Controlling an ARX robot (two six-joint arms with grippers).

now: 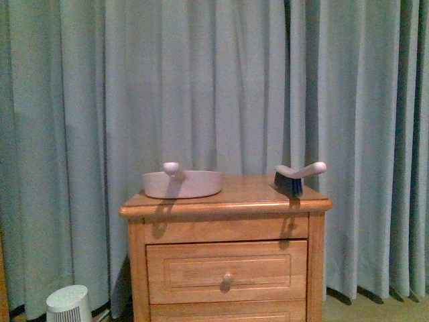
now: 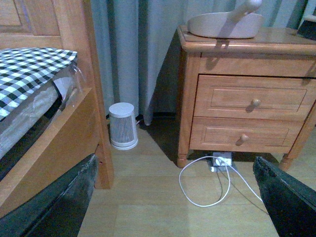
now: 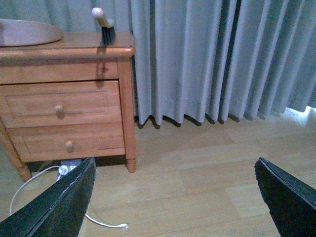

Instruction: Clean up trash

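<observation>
Both hands hang low and empty: the left hand (image 2: 174, 163) has its dark fingers (image 2: 59, 207) spread wide, the right hand (image 3: 175, 163) likewise. Pale wood floor (image 3: 197, 187) lies open beneath them, save a loose white cable (image 2: 199, 204) looping at the foot of the light-brown wooden nightstand (image 1: 201, 268), its two drawers shut. Left of the nightstand stand a small white ribbed cylinder (image 2: 122, 126) and a checked-covered wooden bed (image 2: 29, 69). On its tabletop (image 1: 248, 192), a shallow white knob-handled dustpan (image 1: 182, 184) sits near the left edge, a white-handled dark-bristled brush (image 1: 293, 180) at the right edge. The dustpan's contents and the trash's whereabouts I cannot tell.
</observation>
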